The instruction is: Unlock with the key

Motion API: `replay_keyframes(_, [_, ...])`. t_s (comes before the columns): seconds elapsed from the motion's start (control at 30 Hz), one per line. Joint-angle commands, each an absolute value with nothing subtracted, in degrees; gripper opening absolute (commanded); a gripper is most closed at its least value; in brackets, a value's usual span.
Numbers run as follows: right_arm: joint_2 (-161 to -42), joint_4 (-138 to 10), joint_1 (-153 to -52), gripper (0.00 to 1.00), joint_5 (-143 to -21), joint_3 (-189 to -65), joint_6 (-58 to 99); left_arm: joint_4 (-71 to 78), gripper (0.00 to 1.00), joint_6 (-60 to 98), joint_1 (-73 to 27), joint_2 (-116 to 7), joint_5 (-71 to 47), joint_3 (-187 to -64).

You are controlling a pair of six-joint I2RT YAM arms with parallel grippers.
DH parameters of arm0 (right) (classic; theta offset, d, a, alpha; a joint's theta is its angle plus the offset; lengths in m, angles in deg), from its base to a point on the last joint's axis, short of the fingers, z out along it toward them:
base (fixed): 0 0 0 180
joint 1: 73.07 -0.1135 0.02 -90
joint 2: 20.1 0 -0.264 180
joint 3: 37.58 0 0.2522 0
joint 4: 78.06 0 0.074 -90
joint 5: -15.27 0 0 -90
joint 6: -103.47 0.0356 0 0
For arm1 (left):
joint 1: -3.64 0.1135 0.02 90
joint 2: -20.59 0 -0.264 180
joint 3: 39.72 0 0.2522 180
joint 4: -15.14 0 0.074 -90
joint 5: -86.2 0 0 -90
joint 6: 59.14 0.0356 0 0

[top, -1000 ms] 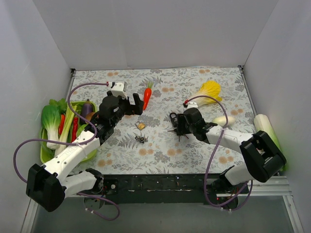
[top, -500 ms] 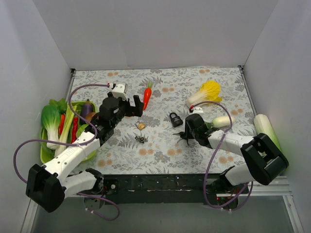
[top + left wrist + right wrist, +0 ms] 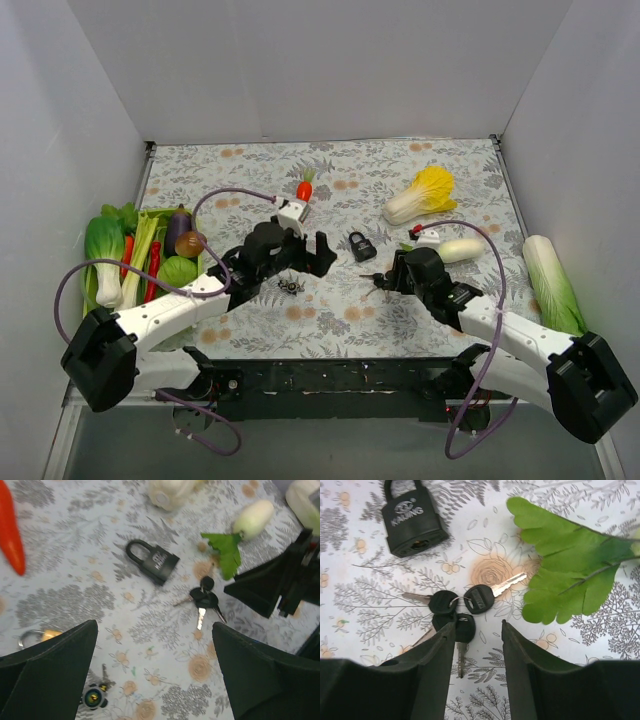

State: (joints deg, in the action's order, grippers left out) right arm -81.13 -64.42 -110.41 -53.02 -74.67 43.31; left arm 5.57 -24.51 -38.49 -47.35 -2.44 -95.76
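Lower the released right tool (image 3: 477, 629) over the key bunch (image 3: 456, 606), pinching one black head squarely; the left tool (image 3: 152, 630) hangs released too.

A: Padlocks, counted?
B: Two. One black metal padlock (image 3: 356, 243) mid-frame; one small brass padlock (image 3: 48, 634), lower left of the left wrist view.
A: Keys?
B: One lot: bunch of black-headed metal keys (image 3: 462, 605). One small spider-like trinket (image 3: 290, 288). One orange carrot (image 3: 304, 188).

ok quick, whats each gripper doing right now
left gripper: open, holding nothing
right gripper: open, holding nothing, right at the bunch of black-headed silver keys
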Motion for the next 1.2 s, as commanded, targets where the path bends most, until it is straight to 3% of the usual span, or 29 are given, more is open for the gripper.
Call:
replay_keyframes(0.0, [-76.18, -66.85, -110.42, 0.57, -58.02, -75.06, 36.34, 8.94, 0.98, -28.72, -44.17, -50.59, -7.39, -92.94])
replay_keyframes(0.13, [-76.7, -67.11, -110.33, 0.7, -68.1, -77.61, 30.27, 10.26, 0.98, -33.38, -44.35, -52.88, -13.03, -94.08])
replay_keyframes(0.3, [-82.3, -67.65, -110.25, 0.72, -71.22, -80.33, 25.96, 5.52, 0.98, -32.16, -39.44, -55.34, -15.65, -100.48])
replay_keyframes(0.5, [-91.27, -64.4, -110.25, 0.69, -72.19, -87.54, 19.45, 3.5, 0.98, -26.11, -30.47, -56.75, -32.18, -103.74])
replay_keyframes(0.8, [-97.78, -61.23, -111.39, 0.63, -65.95, -90.98, 13.64, -0.99, 0.98, -20.55, -29.23, -49.82, -23.68, -102.44])
replay_keyframes(1.17, [-101.22, -60.78, -112.62, 0.59, -61.99, -91.15, 8.81, -2.31, 0.98, -20.03, -28.71, -47.61, -22.7, -103.22])
